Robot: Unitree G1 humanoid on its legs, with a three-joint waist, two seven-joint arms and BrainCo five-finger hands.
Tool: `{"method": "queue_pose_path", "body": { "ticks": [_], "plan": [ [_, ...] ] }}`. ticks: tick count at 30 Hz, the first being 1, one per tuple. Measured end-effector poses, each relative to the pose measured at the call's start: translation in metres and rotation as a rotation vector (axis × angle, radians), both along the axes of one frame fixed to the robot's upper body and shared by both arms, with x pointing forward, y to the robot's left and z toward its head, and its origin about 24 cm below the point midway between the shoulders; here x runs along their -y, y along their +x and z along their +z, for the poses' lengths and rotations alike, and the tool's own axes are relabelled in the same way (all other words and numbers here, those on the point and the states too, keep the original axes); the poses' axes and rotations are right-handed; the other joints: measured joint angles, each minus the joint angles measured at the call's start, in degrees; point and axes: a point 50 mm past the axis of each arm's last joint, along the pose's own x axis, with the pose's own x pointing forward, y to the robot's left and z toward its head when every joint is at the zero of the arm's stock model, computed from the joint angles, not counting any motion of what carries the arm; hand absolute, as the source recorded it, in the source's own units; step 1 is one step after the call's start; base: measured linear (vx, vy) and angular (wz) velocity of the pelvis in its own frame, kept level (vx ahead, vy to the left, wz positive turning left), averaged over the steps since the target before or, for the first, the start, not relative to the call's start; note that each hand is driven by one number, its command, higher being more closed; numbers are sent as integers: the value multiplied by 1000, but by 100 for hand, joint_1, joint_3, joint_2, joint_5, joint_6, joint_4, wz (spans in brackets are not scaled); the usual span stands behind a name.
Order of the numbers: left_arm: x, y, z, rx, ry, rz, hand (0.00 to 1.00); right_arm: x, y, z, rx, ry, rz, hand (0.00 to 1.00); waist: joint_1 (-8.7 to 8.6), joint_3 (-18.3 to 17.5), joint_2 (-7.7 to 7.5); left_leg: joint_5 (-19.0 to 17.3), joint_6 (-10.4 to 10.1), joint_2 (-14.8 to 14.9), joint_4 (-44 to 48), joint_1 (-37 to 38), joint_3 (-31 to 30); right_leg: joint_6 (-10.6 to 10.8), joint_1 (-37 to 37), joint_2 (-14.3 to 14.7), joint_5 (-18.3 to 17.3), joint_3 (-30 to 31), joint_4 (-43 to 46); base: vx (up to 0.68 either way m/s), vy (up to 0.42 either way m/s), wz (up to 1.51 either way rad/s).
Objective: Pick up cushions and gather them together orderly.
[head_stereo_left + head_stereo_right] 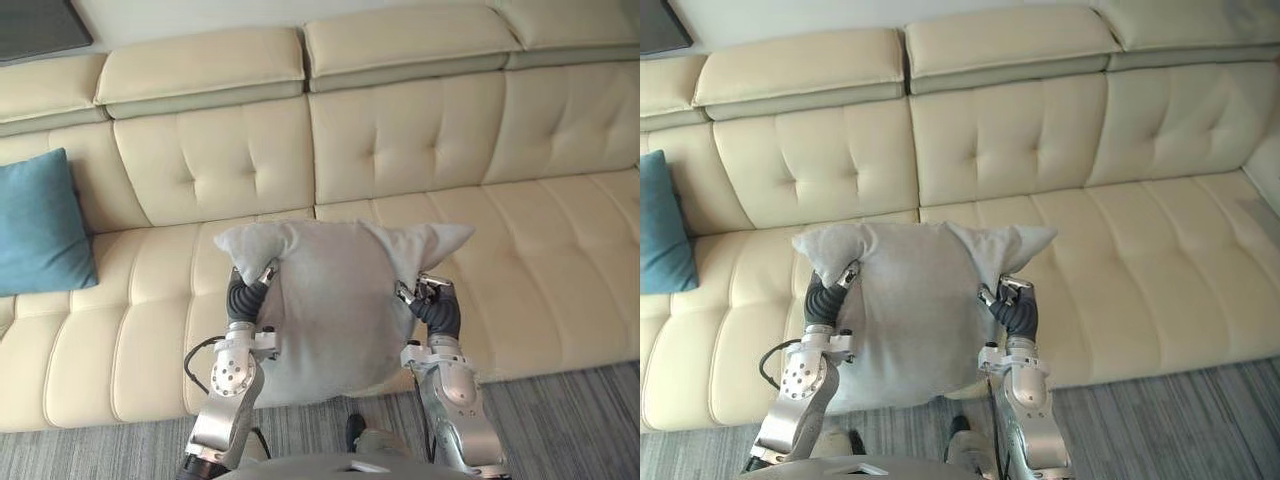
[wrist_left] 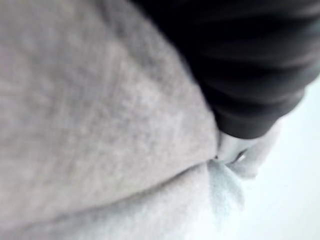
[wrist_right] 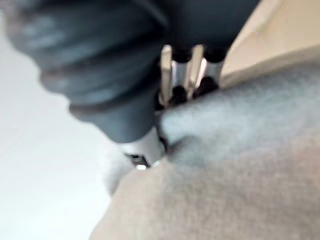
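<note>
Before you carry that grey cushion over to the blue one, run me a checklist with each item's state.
1. Right hand pinching the grey cushion at its side: ok.
2. Left hand hold on the opposite side: ok.
3. Cushion level, top corners about even: ok.
4. Cushion lifted off the sofa seat: cannot tell.
5. Blue cushion upright against the backrest to the robot's left: ok.
6. Seat between the two cushions free: ok.

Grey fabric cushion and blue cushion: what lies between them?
Bare cream leather sofa seat separates the grey fabric cushion from the blue cushion, per left eye view.
</note>
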Motion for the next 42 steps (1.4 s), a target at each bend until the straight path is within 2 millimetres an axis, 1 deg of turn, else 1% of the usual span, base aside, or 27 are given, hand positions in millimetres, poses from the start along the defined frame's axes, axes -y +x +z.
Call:
{"method": "queue_pose_path", "body": {
  "ticks": [1,2,3,4,5,6,7,8,9,11,12,13,15,18,21,22,25,26,29,34,35,38,40,42],
  "plan": [
    [0,0,1,5,-2,-1,100,0,0,0,1,3,-1,100,39,22,-45,-34,32,-45,-280,-85,63,4,25,-70,-1,-20,17,336,298,22],
    [1,-1,7,29,-13,-3,100,-1,0,2,12,10,-3,100,94,2,-5,23,43,-340,-1855,5,68,143,-11,-252,-53,-221,239,274,274,29],
    [1,-2,12,51,-20,-4,100,-2,0,4,21,16,-4,100,89,-59,113,773,180,-554,-3190,414,48,452,-33,-322,-250,-317,479,380,388,58],
    [-3,0,18,81,-9,3,100,-7,1,3,17,42,-2,100,87,-5,-188,835,53,-917,-3596,631,22,641,-200,-579,-657,-242,885,314,249,60],
    [-7,0,17,79,-7,21,100,-9,-2,-1,2,58,-2,100,171,-4,-183,821,83,-896,-3658,628,-114,614,-307,-429,-764,-137,855,279,192,53],
    [-8,0,17,78,-7,26,100,-10,-1,0,4,63,2,100,175,-4,-176,821,83,-879,-3684,644,-157,598,-328,-359,-769,-128,803,179,30,38],
    [-10,-1,16,77,-6,34,100,-13,-2,-2,-2,80,1,100,188,-7,-176,820,79,-844,-3802,773,-247,520,-418,-172,-735,-96,589,126,-11,30],
    [-11,-2,15,73,-6,35,100,-14,-2,-3,-4,92,-2,100,184,-17,-197,802,46,-867,-3851,881,-251,446,-467,-96,-423,-17,280,159,-49,24],
    [-10,-4,9,51,-9,32,100,-15,-1,-4,-8,95,-3,100,139,-136,-183,714,-85,-952,-3883,969,-262,495,-538,-23,138,102,127,100,-48,0],
    [-7,-4,4,25,-16,19,100,-11,5,-6,-12,62,9,100,144,-220,-102,694,-145,-916,-4083,1047,-144,516,-460,-1,335,273,-226,114,18,-47],
    [-4,-3,1,12,-21,8,100,-9,8,-7,-17,50,9,100,123,-220,-103,707,-166,-918,-4145,1055,-93,533,-470,34,466,363,-380,68,42,-69],
    [-2,-1,-5,-12,-11,-7,100,-6,9,-14,-47,40,2,100,85,-241,-138,708,-169,-932,-4195,1055,-73,542,-458,77,624,482,-577,-22,13,-47],
    [1,0,-12,-41,9,-27,100,-3,8,-22,-83,38,-13,100,35,-257,-218,723,-182,-972,-4284,1110,37,548,-448,66,777,607,-757,-41,21,-42],
    [4,-1,-16,-55,39,-58,100,-1,7,-32,-125,32,-24,100,-63,-265,-232,782,-125,-1078,-4353,1144,34,570,-451,-5,875,720,-850,-77,44,-16],
    [3,-1,-17,-58,52,-64,100,-1,6,-39,-160,23,-22,100,-76,-269,-236,878,-86,-1153,-4402,1139,-40,578,-455,-49,922,730,-874,-138,24,6],
    [1,-1,-18,-59,61,-66,100,-2,6,-43,-176,23,-19,0,-78,-293,-266,962,-91,-1181,-4489,1140,-101,580,-474,-60,931,710,-874,-134,-1,10],
    [0,-2,-21,-74,69,-72,100,-2,5,-50,-205,21,-19,0,-61,-334,-317,1098,-106,-1207,-4636,1181,-135,577,-513,-60,947,695,-873,-122,-10,6],
    [0,-2,-23,-83,72,-73,100,-2,5,-53,-221,19,-19,0,-69,-352,-332,1168,-107,-1237,-4752,1237,-138,546,-515,-66,927,706,-875,-97,-6,0],
    [4,-2,-28,-109,84,-97,100,-1,1,-63,-267,-19,-17,0,-118,-417,-339,1360,-106,-1297,-5021,1248,-162,559,-614,-99,992,701,-900,-96,5,1],
    [8,-2,-27,-110,85,-117,100,4,-3,-67,-290,-12,-45,0,-184,-421,-333,1497,-142,-1385,-5345,1364,-186,610,-614,-138,1052,683,-946,-44,11,1],
    [8,0,-26,-103,87,-120,100,5,-3,-67,-293,-7,-55,0,-196,-421,-333,1523,-119,-1396,-5366,1365,-193,617,-615,-144,1057,676,-949,-15,18,3],
    [9,4,-22,-86,89,-127,100,15,-9,-76,-333,14,-117,0,-237,-424,-328,1586,-84,-1431,-5475,1422,-210,667,-598,-153,1088,666,-951,-3,5,1],
    [11,4,-19,-71,88,-147,100,31,-18,-82,-362,22,-188,0,-254,-427,-323,1598,-73,-1464,-5510,1431,-217,674,-580,-161,1095,657,-960,16,6,1],
    [11,5,-18,-64,90,-159,100,41,-25,-88,-393,25,-232,0,-276,-427,-323,1602,-67,-1470,-5512,1444,-240,675,-539,-166,1096,639,-981,42,4,5]
  ]
}}
